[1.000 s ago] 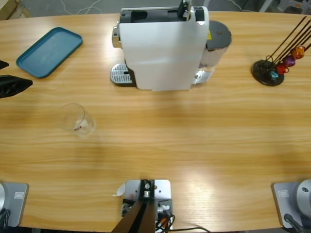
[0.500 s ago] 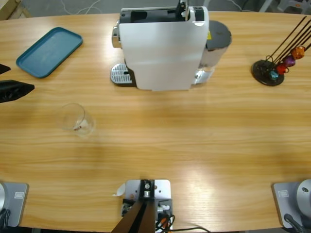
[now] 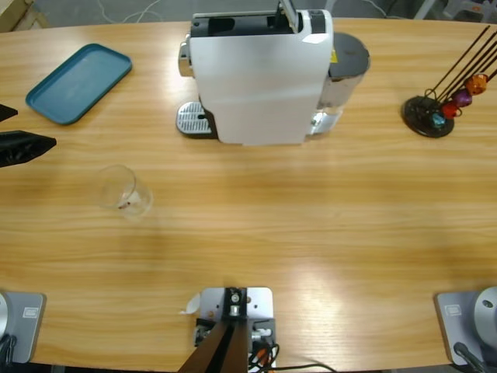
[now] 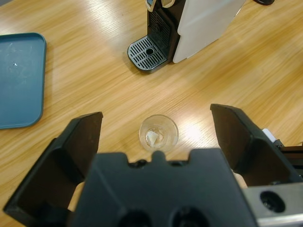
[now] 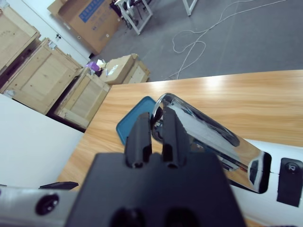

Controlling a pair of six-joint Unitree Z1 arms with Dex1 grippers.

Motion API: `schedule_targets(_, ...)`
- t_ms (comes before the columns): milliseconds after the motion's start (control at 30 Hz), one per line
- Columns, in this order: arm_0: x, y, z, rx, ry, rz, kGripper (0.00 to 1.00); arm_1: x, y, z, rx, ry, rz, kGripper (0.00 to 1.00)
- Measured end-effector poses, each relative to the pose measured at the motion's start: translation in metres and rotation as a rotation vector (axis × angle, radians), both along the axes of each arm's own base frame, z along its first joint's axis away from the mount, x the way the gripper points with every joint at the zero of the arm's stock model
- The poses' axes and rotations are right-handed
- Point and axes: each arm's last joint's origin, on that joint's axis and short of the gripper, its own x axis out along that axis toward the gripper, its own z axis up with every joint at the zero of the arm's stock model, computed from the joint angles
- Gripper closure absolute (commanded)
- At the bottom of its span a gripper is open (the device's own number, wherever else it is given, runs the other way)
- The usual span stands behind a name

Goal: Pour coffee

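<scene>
Setting was a robotics lab or workshop hall, not a home kitchen. A long wooden table (image 3: 256, 225) stood on a bare grey concrete floor (image 5: 246, 33), visible in the right wrist view. At 10 o'clock in that view sat plywood shipping crates (image 5: 45, 78) and cardboard boxes (image 5: 87, 21). A loose white cable (image 5: 208, 28) trailed across the floor at 1 o'clock, and white metal frame legs (image 5: 135, 14) stood at 12 o'clock. A capsule coffee machine (image 3: 260, 74) sat on the table as a test prop.

tray (image 3: 78, 83) far left | machine (image 3: 260, 78) centre back | glass (image 3: 123, 190) before tray (apart) | capsule stand (image 3: 429, 115) far right
</scene>
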Motion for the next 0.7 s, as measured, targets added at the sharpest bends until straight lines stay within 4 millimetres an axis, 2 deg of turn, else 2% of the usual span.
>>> schedule_targets(200,0.0,0.0,0.0,0.001,0.001,0.0,0.013,0.003,0.001,-0.001,0.002,-0.001,0.019,1.0)
schedule_targets(467,0.0,0.0,-0.002,0.004,0.005,0.001,0.013,0.021,0.014,-0.012,0.019,0.018,0.074,1.0)
schedule_targets(700,0.0,0.0,-0.002,0.004,0.005,0.001,0.013,0.026,0.021,-0.019,0.013,0.03,0.094,1.0)
